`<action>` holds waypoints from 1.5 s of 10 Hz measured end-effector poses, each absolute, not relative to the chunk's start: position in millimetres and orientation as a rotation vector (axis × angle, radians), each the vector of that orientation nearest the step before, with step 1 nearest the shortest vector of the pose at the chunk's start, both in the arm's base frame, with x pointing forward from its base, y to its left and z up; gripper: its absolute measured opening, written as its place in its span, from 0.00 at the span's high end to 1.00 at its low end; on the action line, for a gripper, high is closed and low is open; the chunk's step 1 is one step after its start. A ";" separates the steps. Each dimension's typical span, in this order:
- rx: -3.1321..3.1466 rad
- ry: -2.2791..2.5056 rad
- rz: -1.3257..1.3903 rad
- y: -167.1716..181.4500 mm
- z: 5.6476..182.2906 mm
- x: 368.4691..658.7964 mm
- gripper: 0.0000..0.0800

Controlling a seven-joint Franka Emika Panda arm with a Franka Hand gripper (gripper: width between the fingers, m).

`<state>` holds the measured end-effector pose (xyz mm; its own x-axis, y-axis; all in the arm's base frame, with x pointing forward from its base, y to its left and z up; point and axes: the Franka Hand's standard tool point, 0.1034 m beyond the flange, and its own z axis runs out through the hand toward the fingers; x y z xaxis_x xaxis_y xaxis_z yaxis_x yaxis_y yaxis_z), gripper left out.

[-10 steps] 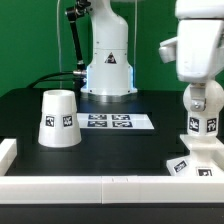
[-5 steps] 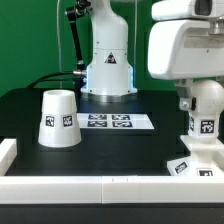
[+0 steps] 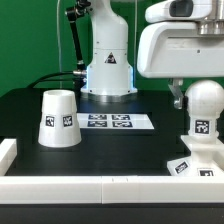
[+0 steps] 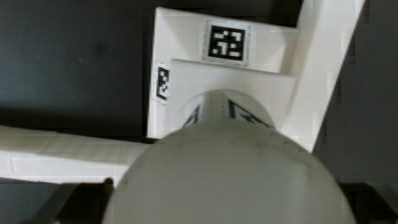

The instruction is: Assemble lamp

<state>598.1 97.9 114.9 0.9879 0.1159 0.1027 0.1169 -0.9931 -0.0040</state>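
The bulb (image 3: 205, 103) stands upright on the stepped square base (image 3: 197, 166) at the exterior view's right, its ball head bare. My gripper (image 3: 197, 88) hangs just over the head, open, with one grey finger (image 3: 178, 97) beside the ball and apart from it. In the wrist view the ball head (image 4: 231, 165) fills the foreground between the jaws, and the tagged base (image 4: 222, 50) lies beyond it. The shade (image 3: 58, 118) stands alone on the black table at the exterior view's left, narrow end up.
The marker board (image 3: 108, 122) lies flat mid-table. The big white robot pedestal (image 3: 108, 65) stands behind it. A low white wall (image 3: 90, 187) runs along the front edge, with a white block (image 3: 7, 150) at the exterior view's left.
The arm's head has turned. Bulb, base and shade have stayed in place.
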 end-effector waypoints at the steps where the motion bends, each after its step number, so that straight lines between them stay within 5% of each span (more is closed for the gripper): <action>1: -3.119 -0.054 -0.159 98.4 115.0 598.2 0.28; 15: -2.546 1.633 0.039 102.0 115.3 596.7 0.28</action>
